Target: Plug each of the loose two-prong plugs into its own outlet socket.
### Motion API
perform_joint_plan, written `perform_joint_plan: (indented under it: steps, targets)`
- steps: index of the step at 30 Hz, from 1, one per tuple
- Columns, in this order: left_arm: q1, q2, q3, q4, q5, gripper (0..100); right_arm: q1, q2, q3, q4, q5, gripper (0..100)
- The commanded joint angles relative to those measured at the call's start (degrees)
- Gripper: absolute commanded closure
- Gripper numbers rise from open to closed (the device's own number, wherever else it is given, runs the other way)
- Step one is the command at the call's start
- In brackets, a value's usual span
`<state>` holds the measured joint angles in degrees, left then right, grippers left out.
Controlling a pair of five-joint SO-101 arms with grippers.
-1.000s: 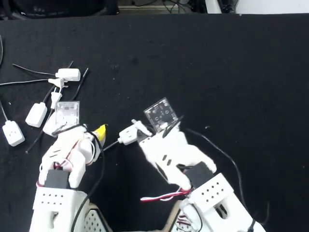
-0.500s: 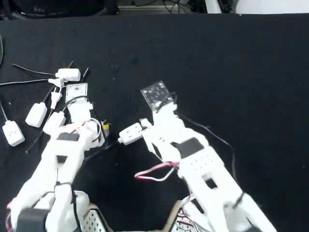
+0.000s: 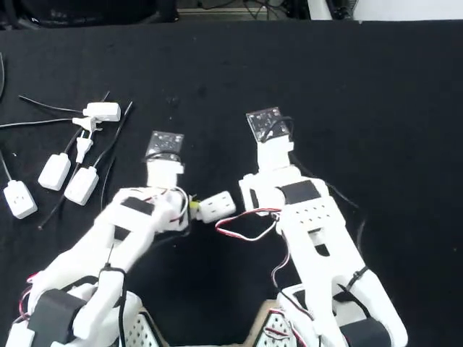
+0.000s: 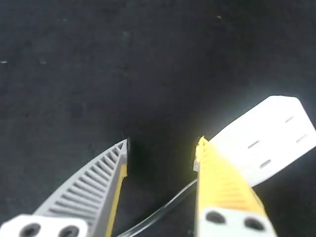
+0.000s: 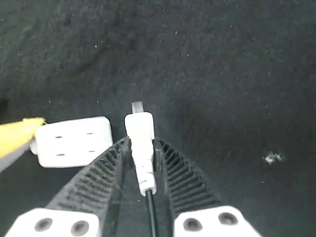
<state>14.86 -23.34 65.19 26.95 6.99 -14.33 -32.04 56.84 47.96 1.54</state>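
Observation:
A white outlet socket block [image 3: 217, 207] lies on the black table just in front of both arms. In the left wrist view my left gripper [image 4: 160, 148] stands open. Its yellow finger [image 4: 219, 185] is right beside the socket block [image 4: 269, 136], and a thin black cable [image 4: 163, 210] runs between the fingers. My right gripper [image 5: 141, 142] is shut on a white two-prong plug [image 5: 139, 131]. The prongs point forward, a little to the side of the socket block [image 5: 74, 140] and apart from it. From above, the left gripper [image 3: 189, 209] touches the block's left end.
Several more white plugs and socket blocks with black cables lie in a cluster at the table's left: one [image 3: 101, 110] at the back, others [image 3: 54, 171], [image 3: 81, 185] nearer and one [image 3: 19, 199] by the left edge. The right arm [image 3: 293, 195] stands beside the central block.
Both arms have swung out over the table. The left gripper moved right to the socket block, which shifted slightly right. The right arm turned, keeping the plug.

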Motion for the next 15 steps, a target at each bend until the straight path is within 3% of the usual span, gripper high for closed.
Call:
perform_joint_plan:
  steps: [1, 7, 11, 15]
  targets:
    - [3.65, -0.62, -1.45, -0.88, 0.62, 78, 0.97, 0.13, -3.56, 0.35, 0.09, 98.8]
    - [0.75, -2.37, -2.33, 1.58, 0.62, 78, 1.05, 0.22, -6.64, 6.86, 3.69, 98.8]
    - [-6.20, -10.02, -6.46, 15.47, -0.09, 78, 1.14, 0.31, -15.52, 17.67, 7.47, 98.8]
    - [-12.18, -18.81, -7.52, 27.25, -10.29, 78, -1.14, 1.63, -21.23, 25.23, 8.00, 98.8]
